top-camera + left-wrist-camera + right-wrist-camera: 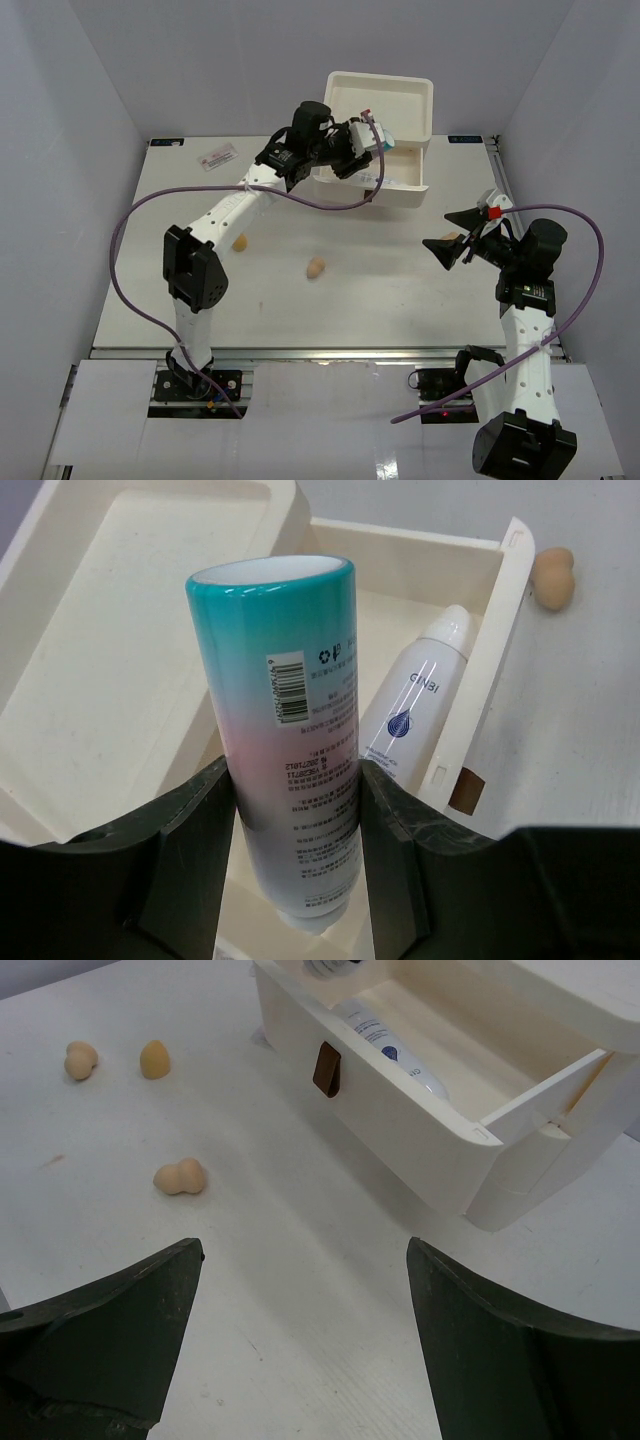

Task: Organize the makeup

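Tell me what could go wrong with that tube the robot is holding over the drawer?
The teal-banded tube is pinched by the left fingers toward one end, so it might tilt or slip. A white bottle already lies in the open drawer, so the tube could land on it or hit the drawer's wall. The peach sponges on the table may roll if bumped.

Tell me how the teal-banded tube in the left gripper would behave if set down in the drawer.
Round and glossy, the tube probably rolls once laid flat, likely stopping against the white bottle or a drawer wall. Its smooth skin might slip in the left gripper. No dent shows where it is clamped, so it seems fairly stiff.
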`<state>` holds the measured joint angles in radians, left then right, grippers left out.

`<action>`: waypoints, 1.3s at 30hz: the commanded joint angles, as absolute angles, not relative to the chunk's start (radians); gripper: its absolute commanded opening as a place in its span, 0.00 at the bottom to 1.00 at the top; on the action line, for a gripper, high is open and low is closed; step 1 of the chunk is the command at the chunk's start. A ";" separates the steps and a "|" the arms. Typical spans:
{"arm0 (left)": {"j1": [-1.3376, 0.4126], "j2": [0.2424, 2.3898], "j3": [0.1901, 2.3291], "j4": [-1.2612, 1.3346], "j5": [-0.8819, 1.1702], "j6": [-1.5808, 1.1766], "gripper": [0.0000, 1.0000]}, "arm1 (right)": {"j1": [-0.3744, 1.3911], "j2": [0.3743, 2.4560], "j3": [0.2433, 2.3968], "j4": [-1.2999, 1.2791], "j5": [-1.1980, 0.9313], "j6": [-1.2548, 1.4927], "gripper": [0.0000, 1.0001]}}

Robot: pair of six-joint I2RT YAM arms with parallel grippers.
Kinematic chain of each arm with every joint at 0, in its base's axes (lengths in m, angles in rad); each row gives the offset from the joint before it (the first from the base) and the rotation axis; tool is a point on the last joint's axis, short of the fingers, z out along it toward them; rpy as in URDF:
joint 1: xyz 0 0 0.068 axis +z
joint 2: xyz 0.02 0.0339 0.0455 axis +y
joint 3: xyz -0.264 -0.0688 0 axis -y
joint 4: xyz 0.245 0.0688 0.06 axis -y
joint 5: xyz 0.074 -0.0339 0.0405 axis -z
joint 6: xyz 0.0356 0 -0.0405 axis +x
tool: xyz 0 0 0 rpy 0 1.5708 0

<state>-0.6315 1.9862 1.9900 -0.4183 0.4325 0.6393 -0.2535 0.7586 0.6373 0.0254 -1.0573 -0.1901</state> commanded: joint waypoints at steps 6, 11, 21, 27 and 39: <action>-0.692 2.016 2.077 -0.342 0.317 0.693 0.77 | -0.256 0.752 0.627 0.055 -1.065 -0.195 0.89; -0.704 2.013 2.069 -0.328 0.286 0.678 0.96 | -0.256 0.753 0.626 0.056 -1.071 -0.197 0.89; -0.709 1.940 2.073 -0.322 0.289 0.565 0.98 | -0.256 0.754 0.616 0.053 -1.162 -0.236 0.91; -0.710 1.762 1.947 -0.304 0.321 0.394 0.98 | -0.256 0.732 0.605 -0.022 -1.308 -0.403 0.90; -0.619 1.146 1.178 -0.222 0.274 -0.203 0.98 | -0.183 0.773 0.647 -0.577 -1.324 -1.138 0.71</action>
<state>-0.6689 1.3280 1.4289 -0.2141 0.2707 0.0574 -0.2397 0.7493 0.6052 -0.3124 -1.3636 -0.7766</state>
